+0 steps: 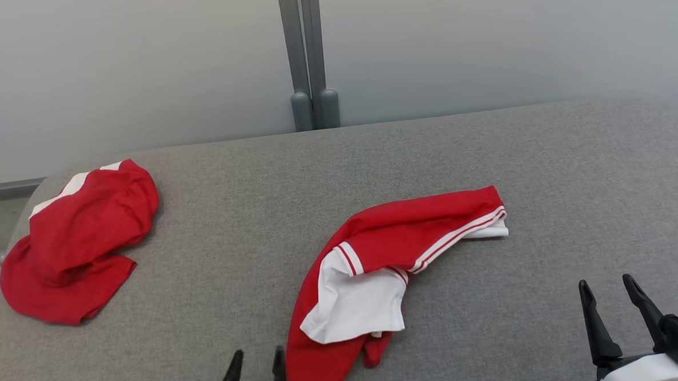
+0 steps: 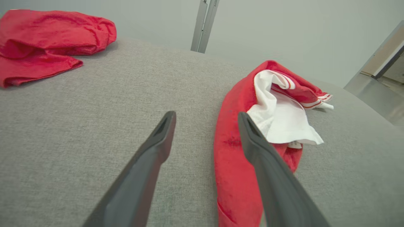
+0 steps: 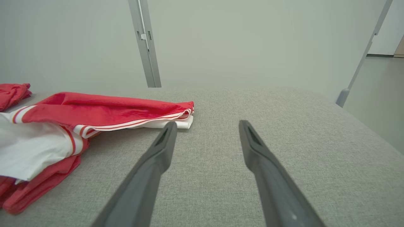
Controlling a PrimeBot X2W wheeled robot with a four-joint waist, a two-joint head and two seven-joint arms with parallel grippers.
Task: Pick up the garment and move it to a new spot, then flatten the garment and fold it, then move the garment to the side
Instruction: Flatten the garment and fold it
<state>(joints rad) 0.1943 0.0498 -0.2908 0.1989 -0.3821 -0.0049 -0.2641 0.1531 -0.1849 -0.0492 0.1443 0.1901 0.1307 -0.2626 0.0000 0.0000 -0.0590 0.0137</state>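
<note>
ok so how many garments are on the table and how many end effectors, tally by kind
garments: 2, the middle garment and the left garment
end effectors: 2, the left end effector and the right end effector, both open
total: 4

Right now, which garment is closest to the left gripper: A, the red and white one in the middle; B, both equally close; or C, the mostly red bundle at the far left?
A: the left gripper sits right beside the near end of the red and white garment, while the mostly red bundle lies far off to its left.
</note>
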